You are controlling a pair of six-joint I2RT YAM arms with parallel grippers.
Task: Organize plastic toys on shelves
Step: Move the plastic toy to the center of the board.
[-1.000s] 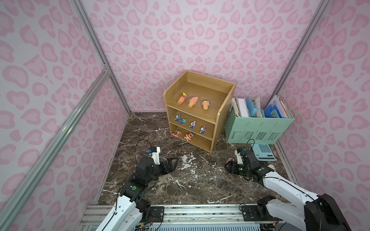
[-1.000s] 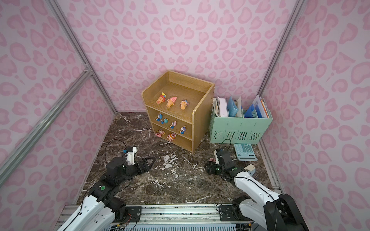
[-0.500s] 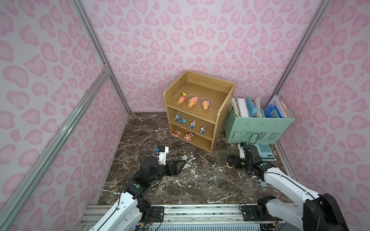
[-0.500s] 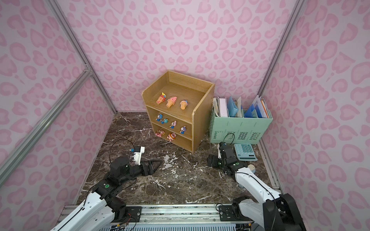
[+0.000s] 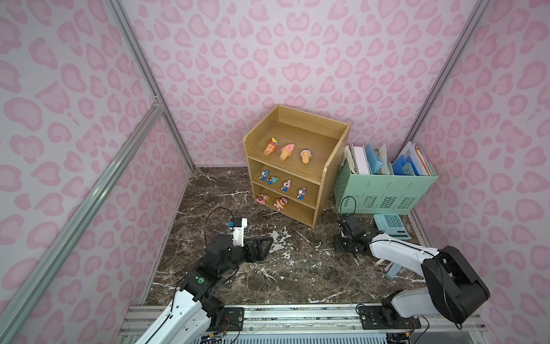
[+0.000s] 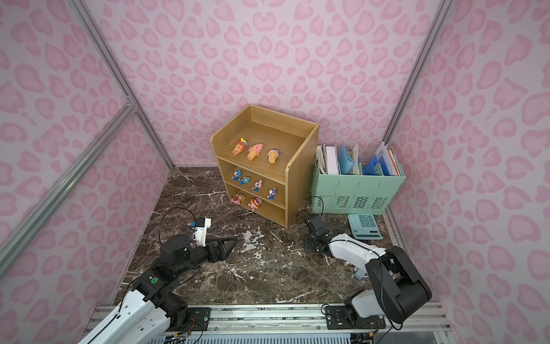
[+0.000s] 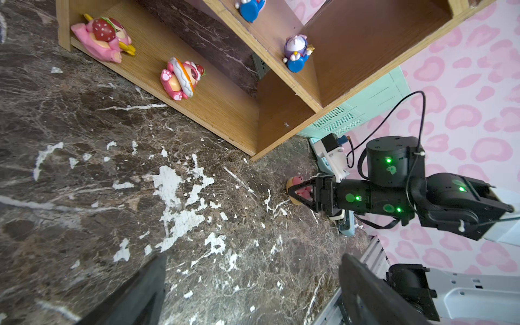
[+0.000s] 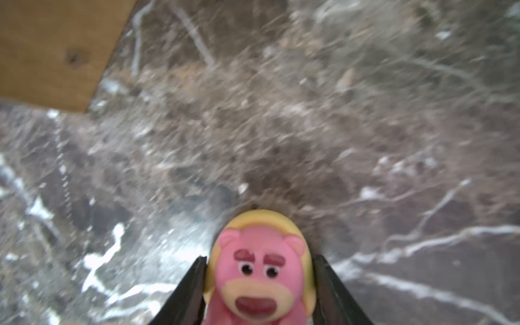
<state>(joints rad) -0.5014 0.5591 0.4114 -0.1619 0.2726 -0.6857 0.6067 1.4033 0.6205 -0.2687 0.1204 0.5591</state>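
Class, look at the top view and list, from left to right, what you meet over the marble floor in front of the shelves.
left gripper, open → right gripper, closed on the pink bear toy → mint green calculator

Dark marble tabletop (image 5: 297,277) bearing a three-tier wooden shelf unit (image 5: 330,184); beside the unit, a mint file organizer (image 5: 387,187); off the unit's front corner, a mint calculator (image 5: 392,226).

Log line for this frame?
right gripper: closed on pink bear figurine, on marble floor | left gripper: open, empty | shelves: bottom tier has room
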